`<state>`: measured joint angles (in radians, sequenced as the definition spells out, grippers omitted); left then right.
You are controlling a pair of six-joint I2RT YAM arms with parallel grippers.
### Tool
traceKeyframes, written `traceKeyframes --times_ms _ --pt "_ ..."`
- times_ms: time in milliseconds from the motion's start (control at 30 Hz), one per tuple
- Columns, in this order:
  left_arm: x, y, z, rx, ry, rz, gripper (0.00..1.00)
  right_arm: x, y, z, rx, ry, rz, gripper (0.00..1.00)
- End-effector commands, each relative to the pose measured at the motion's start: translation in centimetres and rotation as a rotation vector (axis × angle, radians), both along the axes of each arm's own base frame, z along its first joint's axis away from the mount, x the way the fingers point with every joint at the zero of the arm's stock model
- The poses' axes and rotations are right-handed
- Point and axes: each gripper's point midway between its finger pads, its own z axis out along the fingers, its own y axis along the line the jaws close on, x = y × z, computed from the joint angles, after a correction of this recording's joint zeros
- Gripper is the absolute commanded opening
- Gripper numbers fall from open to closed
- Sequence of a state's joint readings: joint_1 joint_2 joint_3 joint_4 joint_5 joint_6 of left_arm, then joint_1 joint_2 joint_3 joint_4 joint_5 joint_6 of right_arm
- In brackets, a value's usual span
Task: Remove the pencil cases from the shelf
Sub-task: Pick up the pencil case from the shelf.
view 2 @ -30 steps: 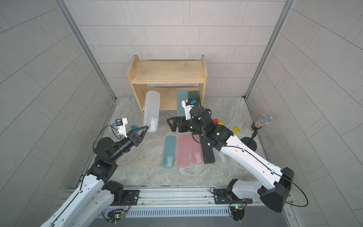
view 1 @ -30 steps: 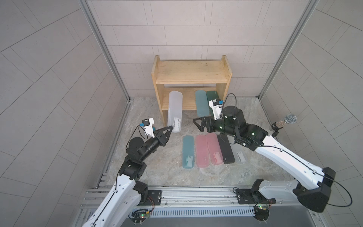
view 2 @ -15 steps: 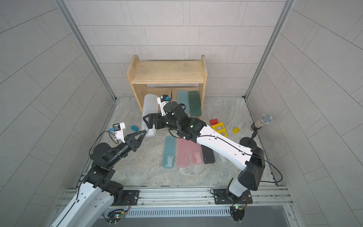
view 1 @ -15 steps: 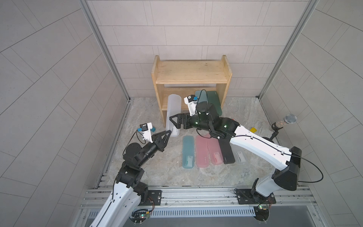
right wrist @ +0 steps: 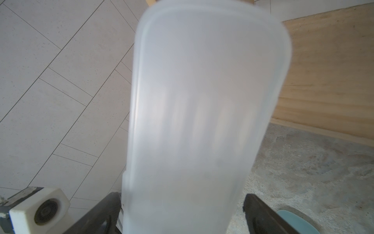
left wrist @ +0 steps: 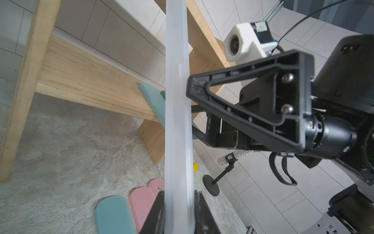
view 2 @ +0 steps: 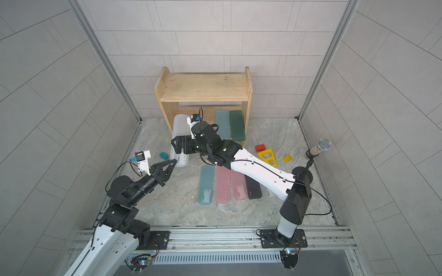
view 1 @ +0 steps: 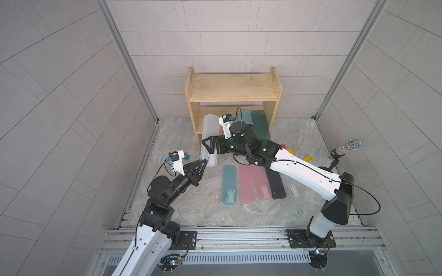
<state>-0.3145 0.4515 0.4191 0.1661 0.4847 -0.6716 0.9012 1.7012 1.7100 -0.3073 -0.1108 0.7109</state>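
Two-tier shelf [view 1: 232, 95]: the top tier carries no case. Three cases lean at the bottom tier, their low ends toward the floor [view 1: 215, 215].

Floor row [view 1: 246, 184], at 6 o'clock of the shelf: five cases lie flat, side by side. Judged progress: five of eight removed, three left.

Left to do: green case [view 1: 260, 126] and teal case [view 1: 244, 117] at the shelf's 5 o'clock corner, touching each other. The white case [view 1: 209, 126] is at the 7 o'clock corner, in hand.

Left gripper [view 1: 203, 163]: clenched on the white case's low end. Right gripper [view 1: 207, 147]: jaws spread, straddling that case's width at mid-length; contact cannot be told.

View differences:
- Both top views give the count; neither wrist view does.
- The left wrist view shows fingers [left wrist: 155, 214] pinching the white case across its thin section.
- The right wrist view shows that case, blurred, between parted fingers [right wrist: 261, 210].
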Motion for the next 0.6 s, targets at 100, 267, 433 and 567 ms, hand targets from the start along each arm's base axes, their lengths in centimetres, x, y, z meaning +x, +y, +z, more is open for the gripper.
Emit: traceKeyframes --times_ms 100,267,433,567 --pt "-1.1 -0.1 2.2 0.016 -0.099 -0.022 0.0 -0.1 1.2 0.4 -0.026 -0.015 0.01 1.0" --pt "-1.3 0.1 2.2 0.027 -0.1 -0.018 0.0 0.1 1.0 -0.3 -0.052 -0.008 -0.018 0.93" --pt "-1.0 0.7 1.8 0.051 -0.084 0.028 0.13 0.0 0.5 -0.8 -0.078 -0.008 -0.023 0.85" --pt "-0.6 1.9 1.4 0.072 -0.06 0.101 0.75 -0.3 -0.8 -1.1 -0.091 -0.013 -0.038 0.84"
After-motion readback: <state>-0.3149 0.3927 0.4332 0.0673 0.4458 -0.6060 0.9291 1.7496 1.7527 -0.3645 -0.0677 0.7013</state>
